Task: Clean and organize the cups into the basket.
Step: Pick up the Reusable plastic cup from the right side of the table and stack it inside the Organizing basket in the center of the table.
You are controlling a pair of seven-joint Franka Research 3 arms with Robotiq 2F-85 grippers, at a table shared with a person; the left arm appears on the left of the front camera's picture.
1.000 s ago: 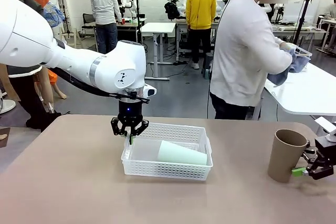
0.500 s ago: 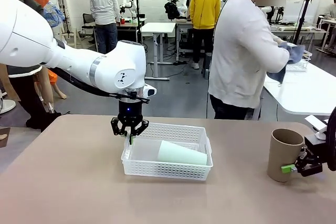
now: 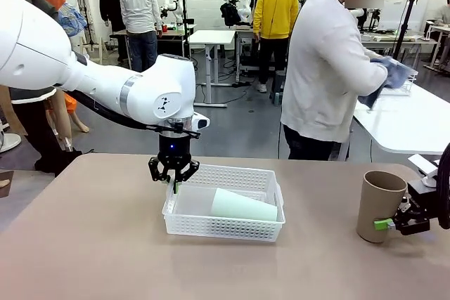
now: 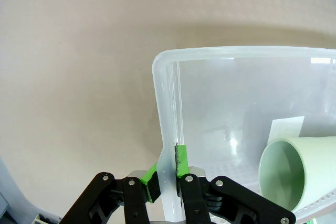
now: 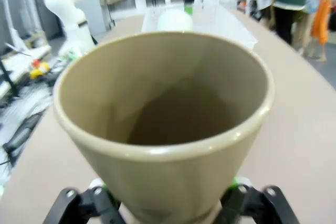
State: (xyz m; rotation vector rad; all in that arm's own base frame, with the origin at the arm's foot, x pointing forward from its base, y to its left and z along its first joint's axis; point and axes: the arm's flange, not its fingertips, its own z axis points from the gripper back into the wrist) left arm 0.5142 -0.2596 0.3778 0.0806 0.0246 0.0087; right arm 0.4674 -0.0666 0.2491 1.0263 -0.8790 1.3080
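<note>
Tabletop [image 3: 91, 244] basket [image 3: 225, 230] holds mint cup [image 3: 242, 205]; left claw [image 3: 174, 185] pinches wall; right claw [image 3: 385, 225], unclear.

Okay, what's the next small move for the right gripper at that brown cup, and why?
Probably close the right gripper firmly on the tan cup. Its pads flank the upright cup's base, but a firm grip isn't evident. The left gripper pinches the basket wall, steadying it, with the mint cup lying inside.

A shallow white lattice basket [image 3: 225, 228] sits mid-counter [image 3: 105, 244]. Inside it a pale mint-green cup [image 3: 243, 206] lies on its side, mouth toward the basket's left end. A tan-brown cup [image 3: 380, 206] stands upright, well apart, near the counter's right edge.
</note>
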